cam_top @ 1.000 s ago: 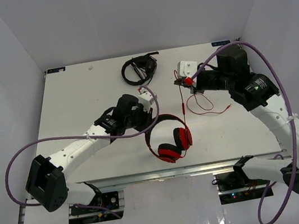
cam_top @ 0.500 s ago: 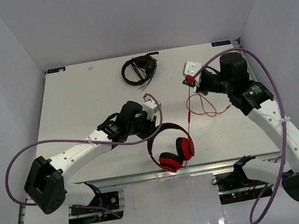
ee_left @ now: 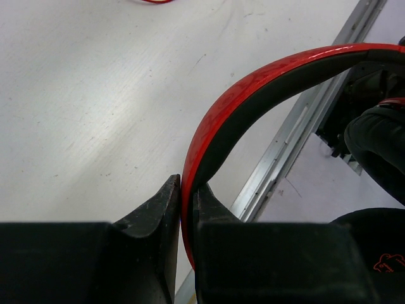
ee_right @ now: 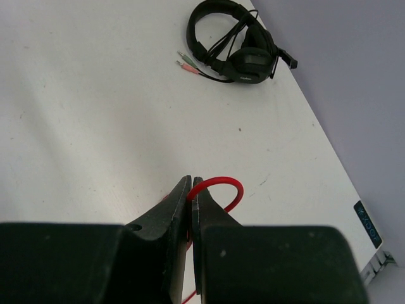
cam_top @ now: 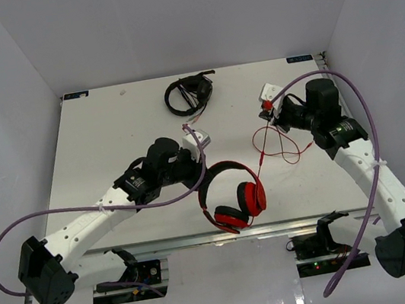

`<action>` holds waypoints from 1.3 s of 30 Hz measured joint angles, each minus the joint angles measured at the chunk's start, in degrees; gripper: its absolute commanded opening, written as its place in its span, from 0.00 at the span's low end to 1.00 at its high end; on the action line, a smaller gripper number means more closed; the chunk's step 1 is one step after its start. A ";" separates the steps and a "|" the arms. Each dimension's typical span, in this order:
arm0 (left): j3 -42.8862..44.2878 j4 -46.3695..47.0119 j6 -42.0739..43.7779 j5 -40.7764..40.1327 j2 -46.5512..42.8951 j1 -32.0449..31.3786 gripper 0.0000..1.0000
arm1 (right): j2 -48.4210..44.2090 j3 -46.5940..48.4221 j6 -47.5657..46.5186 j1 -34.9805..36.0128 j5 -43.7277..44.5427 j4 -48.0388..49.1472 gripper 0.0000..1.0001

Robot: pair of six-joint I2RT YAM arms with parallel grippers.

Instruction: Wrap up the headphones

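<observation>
The red headphones [cam_top: 232, 193] are near the table's front edge, ear cups toward the rail. My left gripper [cam_top: 199, 177] is shut on the red headband [ee_left: 253, 82], which arcs up and right out of the jaws; in the left wrist view the left gripper [ee_left: 187, 190] pinches the band's edge. The thin red cable [cam_top: 279, 146] runs nearly straight from the headphones up to my right gripper [cam_top: 266, 108]. In the right wrist view the right gripper [ee_right: 191, 190] is shut on the cable [ee_right: 223, 182], and a small loop sticks out past its tips.
Black headphones [cam_top: 187, 95] with a black cable lie at the table's far middle, also seen in the right wrist view as black headphones [ee_right: 243, 47]. The metal rail of the table's front edge [ee_left: 297, 133] runs just beside the red headphones.
My right gripper has carried the cable to the right and a little farther back. The left arm has stretched out, shifting the headphones slightly right and toward the front edge.
</observation>
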 measured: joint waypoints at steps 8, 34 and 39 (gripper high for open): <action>0.68 1.16 -4.20 2.42 -3.90 0.00 0.00 | 1.50 -3.27 5.68 -3.63 -7.01 2.67 0.08; -2.00 23.55 -23.64 -7.63 -15.32 0.04 0.00 | 0.56 -15.50 58.81 -11.83 -33.41 43.12 0.08; -5.90 28.17 -25.93 -7.77 -16.68 0.04 0.00 | 2.16 -21.92 76.94 -14.05 -30.23 58.07 0.08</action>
